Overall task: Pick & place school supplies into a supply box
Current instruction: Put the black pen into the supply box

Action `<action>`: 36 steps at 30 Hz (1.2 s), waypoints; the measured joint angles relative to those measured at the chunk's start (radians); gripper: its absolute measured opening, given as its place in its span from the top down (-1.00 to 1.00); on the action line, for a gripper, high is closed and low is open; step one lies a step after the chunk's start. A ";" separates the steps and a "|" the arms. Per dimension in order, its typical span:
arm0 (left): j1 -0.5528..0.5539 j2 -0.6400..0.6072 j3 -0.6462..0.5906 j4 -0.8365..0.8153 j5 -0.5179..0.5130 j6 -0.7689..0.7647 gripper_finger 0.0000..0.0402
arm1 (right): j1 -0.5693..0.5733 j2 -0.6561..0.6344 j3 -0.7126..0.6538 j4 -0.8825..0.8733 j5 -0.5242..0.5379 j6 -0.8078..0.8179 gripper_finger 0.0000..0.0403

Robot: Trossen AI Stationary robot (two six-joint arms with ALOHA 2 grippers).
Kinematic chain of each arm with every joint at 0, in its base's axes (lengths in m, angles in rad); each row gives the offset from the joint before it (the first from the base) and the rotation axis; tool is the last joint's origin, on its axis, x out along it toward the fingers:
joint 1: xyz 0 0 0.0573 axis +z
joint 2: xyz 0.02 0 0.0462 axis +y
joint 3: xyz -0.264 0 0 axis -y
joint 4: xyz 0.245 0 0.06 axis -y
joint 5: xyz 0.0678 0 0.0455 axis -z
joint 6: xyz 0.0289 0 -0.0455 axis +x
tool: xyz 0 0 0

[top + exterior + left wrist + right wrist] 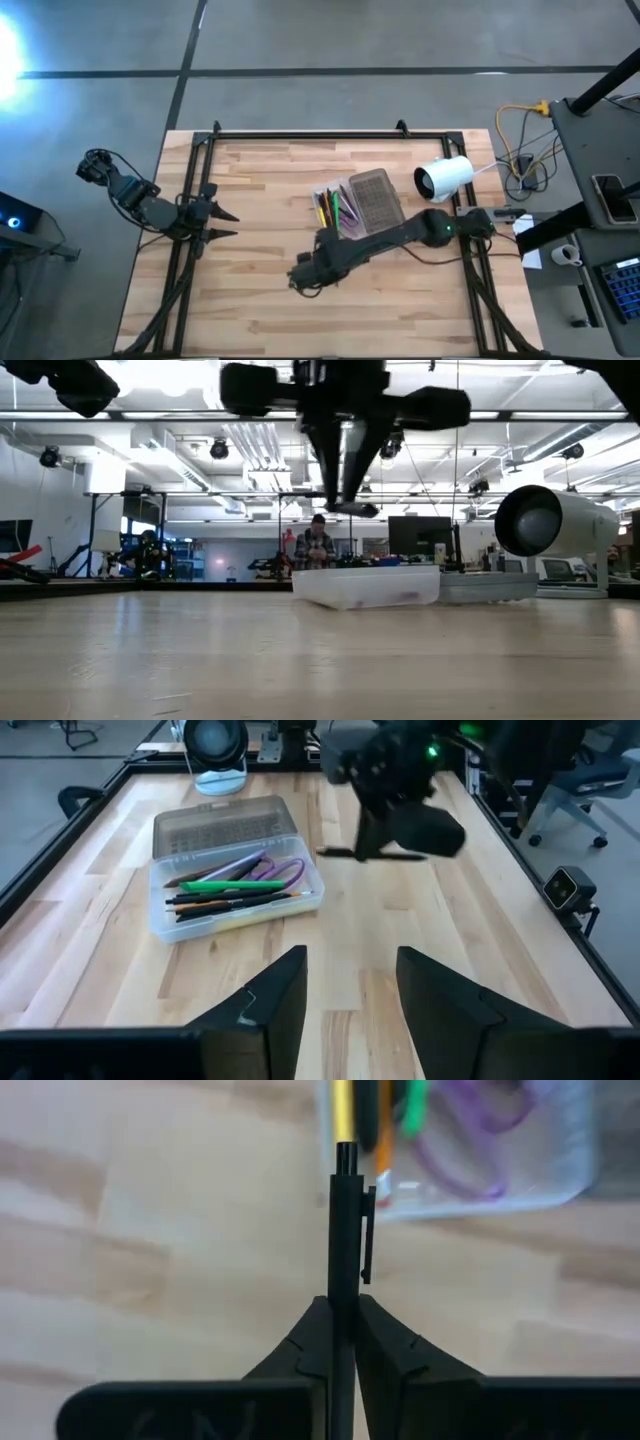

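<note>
Seen from above, your right gripper (305, 275) sits toward the near side of the table from the supply box (358, 205), close by it, while the left gripper (222, 224) waits at the left table edge, well apart.

From table height, the right gripper hangs above the wood, a black pen (352, 508) lying level in its tips.

Through the left wrist camera, its own fingers (275, 995) stand spread and empty; the box tray already holds several pens and purple scissors (285, 875).

Through the right wrist camera, the fingers (310, 1335) clamp the black pen, whose long axis points straight at the box ahead, roughly parallel to the pens inside.
</note>
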 joint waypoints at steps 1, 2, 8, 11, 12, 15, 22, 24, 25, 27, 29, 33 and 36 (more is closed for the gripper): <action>0.000 0.000 -0.001 0.001 0.000 0.000 0.30 | -0.006 -0.007 -0.001 -0.026 0.016 0.000 0.93; 0.000 0.000 -0.002 0.000 0.000 0.000 0.30 | -0.014 -0.014 -0.002 -0.061 0.029 -0.007 0.93; 0.000 0.000 -0.003 0.007 0.000 -0.004 0.30 | -0.149 -0.048 -0.030 -0.064 0.084 -0.251 0.93; 0.000 0.000 -0.003 0.007 0.000 -0.034 0.30 | -0.225 -0.044 -0.055 -0.059 0.076 -0.343 0.93; 0.000 0.000 -0.003 0.007 0.000 -0.043 0.30 | -0.246 -0.044 -0.062 -0.054 0.070 -0.373 0.93; 0.000 0.000 -0.003 0.007 0.000 -0.062 0.30 | -0.303 -0.047 -0.089 -0.052 0.036 -0.454 0.93; 0.000 0.000 -0.007 0.007 0.000 -0.093 0.30 | -0.356 -0.048 -0.163 0.104 -0.074 -0.606 0.93; 0.000 0.000 -0.010 0.007 0.000 -0.094 0.30 | -0.365 -0.048 -0.188 0.128 -0.095 -0.611 0.93; 0.000 0.000 -0.010 0.007 0.000 -0.094 0.30 | -0.367 -0.048 -0.201 0.130 -0.091 -0.603 0.93; 0.000 0.000 -0.010 0.007 0.000 -0.095 0.30 | -0.372 -0.056 -0.230 0.132 -0.083 -0.583 0.93; 0.000 0.000 -0.010 0.007 0.000 -0.101 0.30 | -0.376 -0.084 -0.269 0.166 -0.083 -0.584 0.93; 0.000 0.000 -0.011 0.007 0.000 -0.102 0.30 | -0.397 -0.160 -0.369 0.224 -0.077 -0.550 0.92; 0.000 0.000 -0.017 0.007 0.000 -0.102 0.30 | -0.408 -0.215 -0.442 0.287 -0.067 -0.533 0.92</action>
